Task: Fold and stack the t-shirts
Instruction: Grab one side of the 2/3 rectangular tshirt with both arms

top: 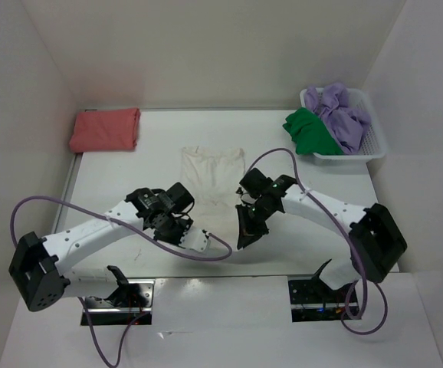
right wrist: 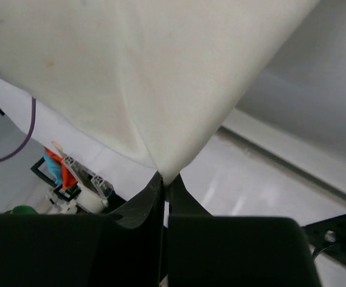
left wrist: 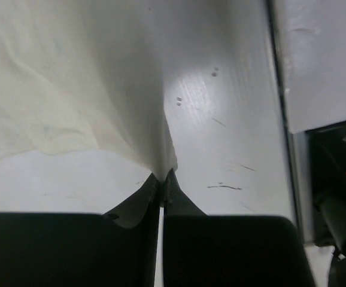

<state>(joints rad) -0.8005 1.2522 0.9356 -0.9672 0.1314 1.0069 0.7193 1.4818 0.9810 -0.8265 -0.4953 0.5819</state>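
The cream-white t-shirt [top: 212, 172] lies in the middle of the table, its near end lifted. My left gripper [top: 197, 241] is shut on the shirt's near left part; in the left wrist view the cloth [left wrist: 53, 89] runs down into the pinched jaws of that gripper [left wrist: 163, 177]. At the near right part my right gripper [top: 246, 228] is also shut on the shirt, and the fabric [right wrist: 143, 72] hangs taut from its closed tips [right wrist: 166, 179]. A folded salmon-red t-shirt [top: 105, 129] rests at the back left. The green t-shirt [top: 310, 132] and lavender t-shirt [top: 342, 115] are bunched in the basket.
The white mesh basket [top: 376, 147] stands at the back right corner. White walls enclose the table on three sides. Purple cables [top: 206, 257] loop from both arms across the near table. The arm mounts [top: 118, 295] sit at the near edge.
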